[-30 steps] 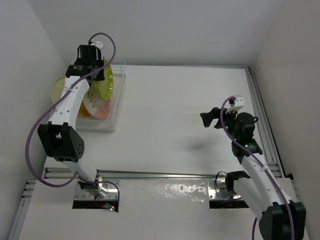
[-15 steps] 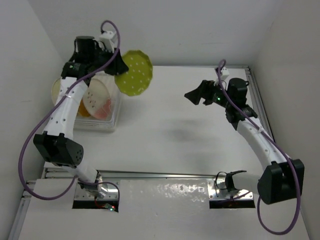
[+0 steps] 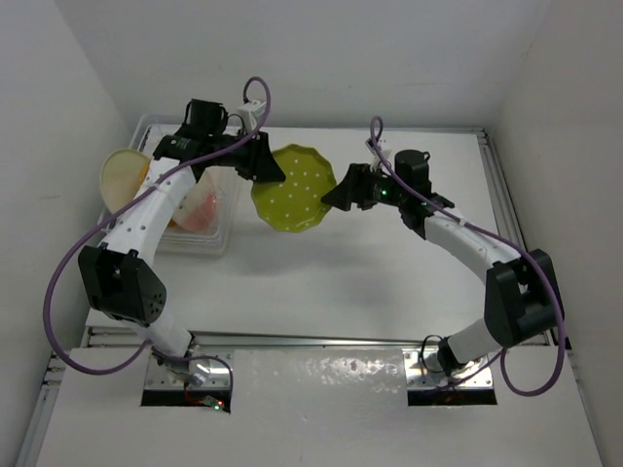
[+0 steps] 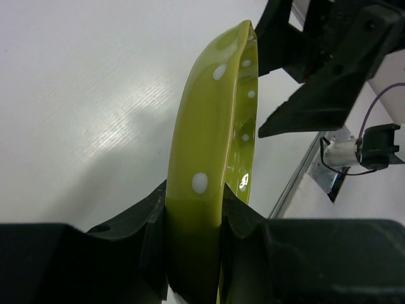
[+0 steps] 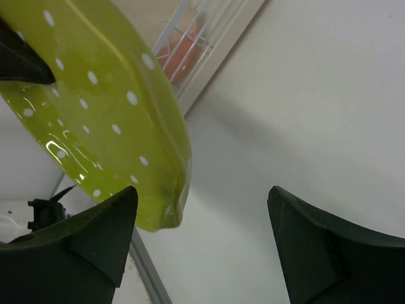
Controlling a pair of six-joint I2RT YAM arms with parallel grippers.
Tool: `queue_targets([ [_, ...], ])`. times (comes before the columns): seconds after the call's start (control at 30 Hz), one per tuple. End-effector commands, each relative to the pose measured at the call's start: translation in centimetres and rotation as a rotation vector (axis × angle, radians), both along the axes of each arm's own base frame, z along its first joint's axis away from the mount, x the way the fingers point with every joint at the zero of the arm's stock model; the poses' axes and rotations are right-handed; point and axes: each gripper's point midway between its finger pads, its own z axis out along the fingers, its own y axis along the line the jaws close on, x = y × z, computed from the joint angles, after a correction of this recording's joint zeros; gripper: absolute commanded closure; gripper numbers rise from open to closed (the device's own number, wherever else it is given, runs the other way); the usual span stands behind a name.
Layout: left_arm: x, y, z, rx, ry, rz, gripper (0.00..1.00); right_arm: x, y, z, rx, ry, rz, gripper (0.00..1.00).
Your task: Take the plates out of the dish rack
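Observation:
The scalloped green plate (image 3: pixel 294 190) with white dots hangs on edge above the table's middle. My left gripper (image 3: pixel 265 167) is shut on its left rim; in the left wrist view both fingers of the left gripper (image 4: pixel 194 196) press flat on the green plate (image 4: pixel 212 145). My right gripper (image 3: pixel 341 193) is open at the plate's right rim. In the right wrist view the green plate (image 5: pixel 95 107) reaches in between the jaws of the right gripper (image 5: pixel 201 190), near the left finger. The dish rack (image 3: pixel 226 233) at far left holds a cream plate (image 3: pixel 122 175) and a pink-and-white plate (image 3: pixel 200 206).
White walls close in on the left, back and right. A metal rail (image 3: pixel 506 204) runs along the table's right edge and another (image 3: pixel 321 341) along the near edge. The left arm's purple cable (image 3: pixel 58 282) loops out to the left.
My left arm lifted the green plate out of the rack and carried it right to the table's middle. My right arm swung left to meet the plate, its jaws narrowing slightly.

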Motion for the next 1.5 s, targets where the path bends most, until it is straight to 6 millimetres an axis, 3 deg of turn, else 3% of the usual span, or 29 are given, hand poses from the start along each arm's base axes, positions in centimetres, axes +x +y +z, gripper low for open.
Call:
queue_targets([
  [0.0,-2.0,-1.4,5.2,-0.128,-0.146,-0.115,1.00,0.3,1.3,2.2,0.066,-0.064,0.047,0.19],
  [0.07,-2.3,-1.8,4.6,-0.140,-0.126,-0.128,1.00,-0.1,2.4,2.6,0.105,-0.065,0.081,0.23],
  [0.17,-2.4,-2.2,4.3,-0.162,-0.109,-0.135,1.00,-0.6,3.7,2.9,0.163,-0.050,0.116,0.37],
  [0.2,-2.4,-2.3,4.2,-0.166,-0.109,-0.139,1.00,-0.6,3.8,2.8,0.176,-0.042,0.114,0.53],
  [0.27,-2.4,-2.4,4.6,-0.181,-0.094,-0.132,1.00,-0.6,3.9,2.8,0.204,-0.036,0.105,0.71],
  [0.3,-2.4,-2.4,4.9,-0.181,-0.104,-0.130,1.00,-0.7,3.8,2.7,0.207,-0.030,0.102,0.86],
  [0.4,-2.0,-2.2,5.0,-0.166,-0.114,-0.109,1.00,-0.9,3.5,2.5,0.211,-0.007,0.078,1.00],
  [0.47,-1.2,-1.8,4.5,-0.135,-0.114,-0.062,0.99,-1.1,3.1,2.3,0.211,0.007,0.044,1.00],
  [0.53,0.2,-0.8,3.2,-0.071,-0.106,0.038,0.81,-1.6,2.6,2.0,0.217,0.033,0.025,1.00],
  [0.57,0.8,-0.4,2.6,-0.048,-0.098,0.075,0.63,-1.7,2.4,2.1,0.242,0.063,0.008,1.00],
  [0.63,1.6,0.5,1.1,0.002,-0.071,0.141,0.50,-2.4,1.7,1.1,0.271,0.112,-0.021,1.00],
  [0.67,2.2,1.0,0.3,0.031,-0.066,0.177,0.41,-2.6,1.4,2.2,0.325,0.111,-0.037,1.00],
  [0.77,2.6,1.4,-0.7,0.057,-0.051,0.208,0.33,-3.8,-0.2,0.4,0.372,0.155,-0.118,1.00],
  [0.83,3.2,2.0,-1.1,0.083,-0.052,0.250,0.30,-4.4,-1.3,0.6,0.404,0.158,-0.155,1.00],
  [0.87,3.4,2.2,-1.0,0.093,-0.062,0.262,0.30,-4.8,-2.5,-1.1,0.403,0.194,-0.200,1.00],
  [0.93,4.1,3.1,-0.7,0.136,-0.094,0.301,0.29,-4.8,-4.9,-0.8,0.458,0.195,-0.292,1.00],
  [0.97,4.6,3.9,-0.8,0.169,-0.102,0.338,0.29,-5.7,-6.2,-3.2,0.452,0.256,-0.354,1.00],
  [1.03,5.2,4.7,-0.3,0.202,-0.129,0.378,0.29,-5.4,-9.6,-5.1,0.478,0.303,-0.527,1.00],
  [1.07,5.4,5.3,-0.3,0.229,-0.132,0.410,0.29,-6.9,-11.1,-7.2,0.461,0.354,-0.606,1.00],
  [1.13,5.7,5.9,0.1,0.263,-0.171,0.407,0.29,-7.4,-14.6,-10.1,0.432,0.372,-0.798,1.00],
  [1.33,5.6,6.2,0.9,0.269,-0.206,0.404,0.29,-10.2,-24.1,-14.5,0.412,0.366,-1.366,1.00],
  [1.37,5.6,6.2,1.0,0.267,-0.206,0.403,0.29,-11.5,-25.1,-16.4,0.380,0.407,-1.441,1.00],
  [1.4,5.6,6.2,1.0,0.267,-0.210,0.401,0.29,-11.4,-25.9,-15.5,0.462,0.374,-1.494,1.00],
  [1.47,5.5,6.1,1.0,0.265,-0.208,0.392,0.29,-12.8,-28.4,-16.7,0.416,0.344,-1.638,1.00],
])
